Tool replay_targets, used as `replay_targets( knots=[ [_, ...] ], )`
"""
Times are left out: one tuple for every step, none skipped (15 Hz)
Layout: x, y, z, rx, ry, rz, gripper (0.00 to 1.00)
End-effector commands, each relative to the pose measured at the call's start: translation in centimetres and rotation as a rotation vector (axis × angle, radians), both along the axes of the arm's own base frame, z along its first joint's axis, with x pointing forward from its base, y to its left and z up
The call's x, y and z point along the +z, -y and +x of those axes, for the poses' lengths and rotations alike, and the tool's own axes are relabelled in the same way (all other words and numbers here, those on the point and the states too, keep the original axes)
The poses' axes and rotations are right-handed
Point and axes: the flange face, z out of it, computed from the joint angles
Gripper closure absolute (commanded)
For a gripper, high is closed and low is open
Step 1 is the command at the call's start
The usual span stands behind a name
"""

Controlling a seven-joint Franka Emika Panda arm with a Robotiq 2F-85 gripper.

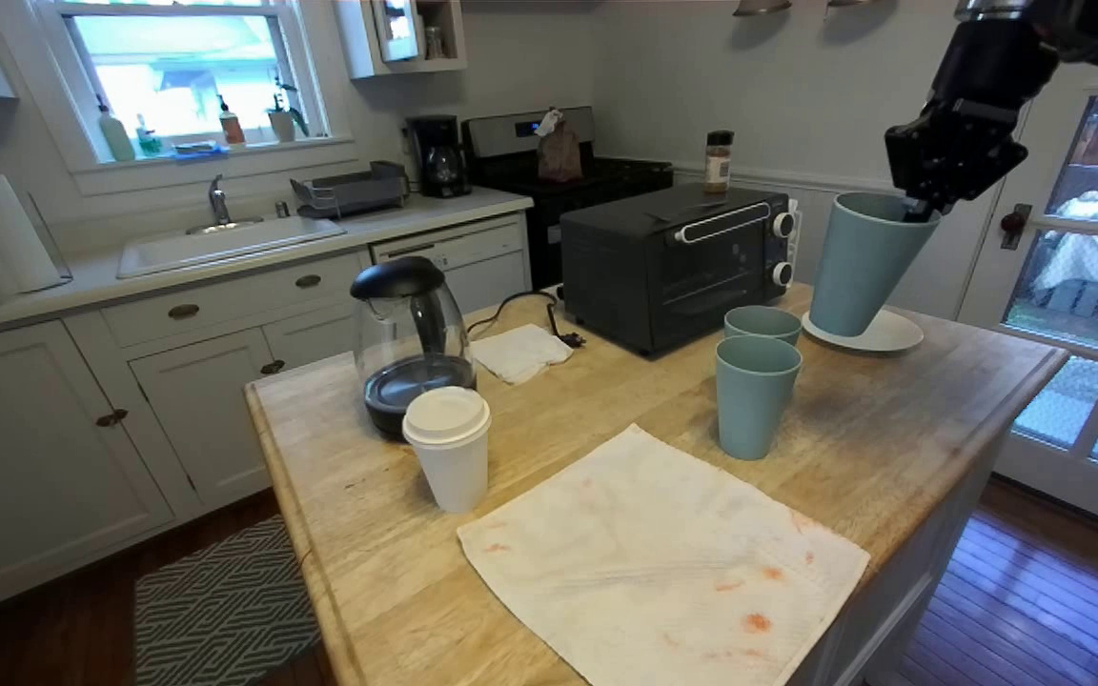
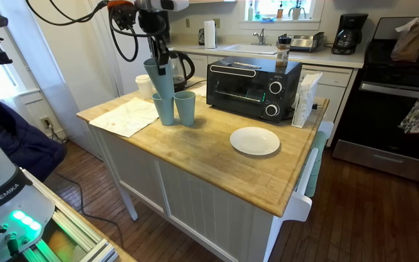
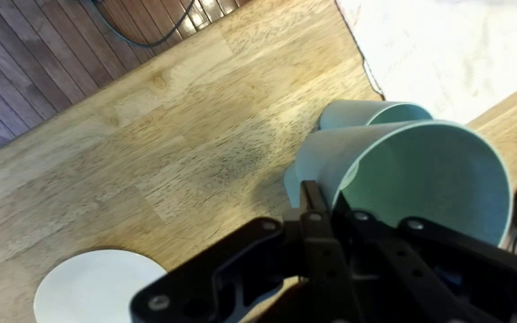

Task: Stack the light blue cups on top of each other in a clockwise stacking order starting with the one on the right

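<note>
Three light blue cups are in view. My gripper (image 1: 921,210) is shut on the rim of one light blue cup (image 1: 868,267), with one finger inside and one outside. This cup is tilted and held above the table; it also shows in the wrist view (image 3: 424,179). The two other light blue cups stand upright close together on the table (image 1: 757,405) (image 1: 763,322). In an exterior view the held cup (image 2: 158,82) overlaps the standing cup (image 2: 165,112) on the left, with the other standing cup (image 2: 185,109) beside it. In the wrist view the held cup partly hides both.
A white plate (image 2: 255,141) lies on the wooden table (image 2: 209,145). A black toaster oven (image 1: 673,257) with a spice jar (image 1: 718,162) on top stands behind the cups. A stained cloth (image 1: 663,562), a white lidded cup (image 1: 451,453) and a glass carafe (image 1: 416,343) are also on the table.
</note>
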Motion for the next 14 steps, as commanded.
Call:
replay_targets(
  knots=[
    [1.2, -0.5, 0.3, 0.006, 0.031, 0.086, 0.99],
    [1.1, -0.7, 0.6, -0.005, 0.034, 0.095, 0.99],
    [1.0, -1.0, 0.9, -0.015, 0.040, 0.102, 0.99],
    [0.8, -1.4, 1.1, -0.010, 0.036, 0.112, 0.99],
    [0.5, -1.7, 1.4, -0.018, 0.041, 0.115, 0.99],
    [0.3, -2.3, 1.7, -0.004, 0.033, 0.133, 0.99],
    [0.1, -2.7, 1.9, -0.002, 0.030, 0.136, 0.99],
    [-0.1, -3.2, 2.1, 0.001, 0.034, 0.134, 0.99],
    [-0.2, -3.5, 2.3, 0.005, 0.030, 0.132, 0.99],
    [-0.6, -3.7, 2.6, 0.002, 0.032, 0.116, 0.99],
    [-0.9, -3.8, 3.0, -0.004, 0.035, 0.093, 0.99],
    [-1.1, -3.9, 3.3, -0.014, 0.048, 0.077, 0.99],
    [-1.4, -4.0, 3.6, -0.014, 0.050, 0.074, 0.99],
    [-1.6, -4.0, 3.8, -0.015, 0.056, 0.072, 0.99]
  ],
)
